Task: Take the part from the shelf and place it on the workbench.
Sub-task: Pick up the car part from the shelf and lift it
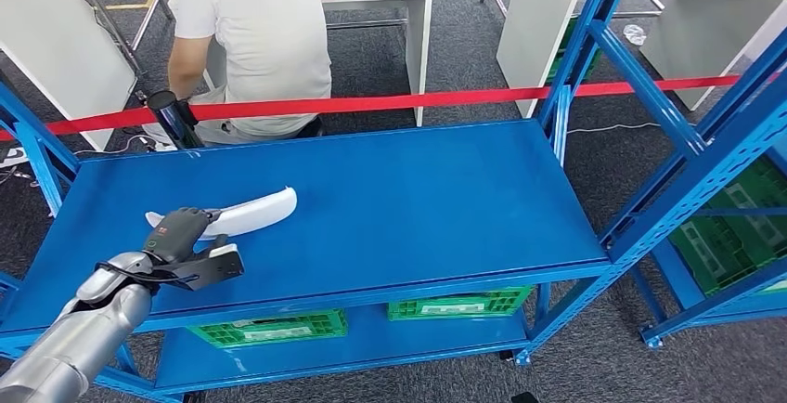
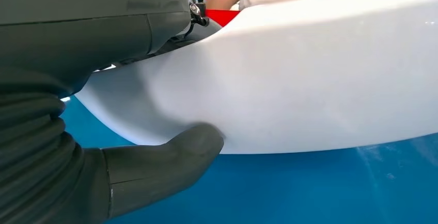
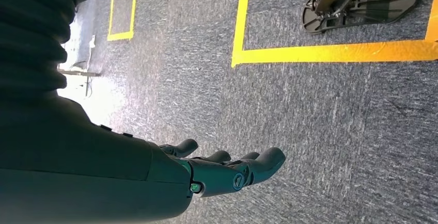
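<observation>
Head view: our left hand (image 1: 178, 236) sits at one end of the white part (image 1: 243, 214), which lies on the blue shelf (image 1: 418, 199). A person (image 1: 252, 41) sits beyond the red tape (image 1: 390, 102).

Left wrist view: thumb (image 2: 170, 154) under the part's (image 2: 310, 79) edge, fingers (image 2: 103, 28) over the top, so we're grasping it. Looks like a light, rigid, glossy shell; likely slippery, and gripped this far out it may tip.

Right wrist view: right hand (image 3: 217, 172) released, fingers extended, hanging over the carpet (image 3: 335, 121).
</observation>
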`<state>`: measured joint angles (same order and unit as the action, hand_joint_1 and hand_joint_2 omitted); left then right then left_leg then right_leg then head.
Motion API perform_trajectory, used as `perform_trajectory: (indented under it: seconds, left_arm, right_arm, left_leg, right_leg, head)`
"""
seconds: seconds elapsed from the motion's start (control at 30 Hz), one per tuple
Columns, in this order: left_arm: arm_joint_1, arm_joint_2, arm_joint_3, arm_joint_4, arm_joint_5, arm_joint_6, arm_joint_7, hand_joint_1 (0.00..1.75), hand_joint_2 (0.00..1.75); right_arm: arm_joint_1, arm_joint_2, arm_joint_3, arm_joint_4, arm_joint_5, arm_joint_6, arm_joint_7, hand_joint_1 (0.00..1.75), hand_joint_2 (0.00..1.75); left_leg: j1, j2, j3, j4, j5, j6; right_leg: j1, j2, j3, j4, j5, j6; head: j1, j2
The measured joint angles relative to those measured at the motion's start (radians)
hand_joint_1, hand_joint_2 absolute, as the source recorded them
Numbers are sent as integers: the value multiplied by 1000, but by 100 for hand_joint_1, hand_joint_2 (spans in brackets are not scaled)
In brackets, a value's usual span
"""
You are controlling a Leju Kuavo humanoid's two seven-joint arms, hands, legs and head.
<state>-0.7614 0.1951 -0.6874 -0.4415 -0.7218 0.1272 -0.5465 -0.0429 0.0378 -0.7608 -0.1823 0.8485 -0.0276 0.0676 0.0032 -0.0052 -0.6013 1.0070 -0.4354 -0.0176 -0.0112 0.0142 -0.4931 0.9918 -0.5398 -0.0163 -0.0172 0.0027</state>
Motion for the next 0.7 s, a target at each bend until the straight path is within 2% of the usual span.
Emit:
perform_trajectory:
  seconds: [0.2,0.53,0.6,0.7]
  left_arm:
    - [2,-6,0,-5,14,6,-14,175,175]
    - [55,-13,7,-75,99,8,-112,175,175]
    - [72,-20,25,-102,186,-34,-136,175,175]
    - [114,-32,79,-194,412,-187,-148,175,175]
  right_arm:
    - [-1,0,-2,0,10,-2,2,0,175]
    - [-4,0,-7,0,32,-11,10,0,175]
    - [-4,-1,-8,0,42,-12,7,0,175]
    - [-3,-5,-8,0,55,-7,5,0,175]
  left_leg:
    - [0,-1,0,0,0,0]
    - [0,0,-1,0,0,0]
    - [0,0,0,0,0,0]
    - [0,-1,0,0,0,0]
  right_leg:
    - [0,-1,1,0,0,0]
    - [0,-1,0,0,0,0]
    - [0,-1,0,0,0,0]
    - [0,-1,1,0,-1,1]
  head:
    - [0,0]
    - [0,0]
    - [0,0]
    - [0,0]
